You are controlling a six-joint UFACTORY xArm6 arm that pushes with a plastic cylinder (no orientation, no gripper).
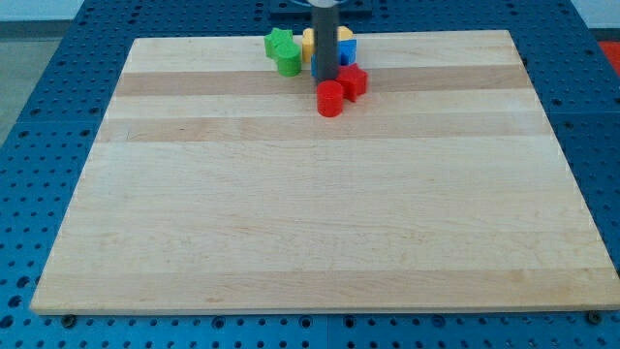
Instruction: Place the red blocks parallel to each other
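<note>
Two red blocks near top edge of wooden board [320, 223]: red cylinder [330, 99], red block [354, 81] touching it up-right. My tip [324, 79] just above cylinder, beside red block; plain rod, no pincer. Green blocks [285, 52], yellow block [309, 42], blue block [346, 49] clustered behind. Blue pegboard table [48, 107] surrounds board.

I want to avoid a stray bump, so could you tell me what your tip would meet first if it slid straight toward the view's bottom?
Most likely the red cylinder: it sits just below my tip, with the other red block to the tip's right. Depth is hard to judge, so my tip may pass slightly left of it.
</note>
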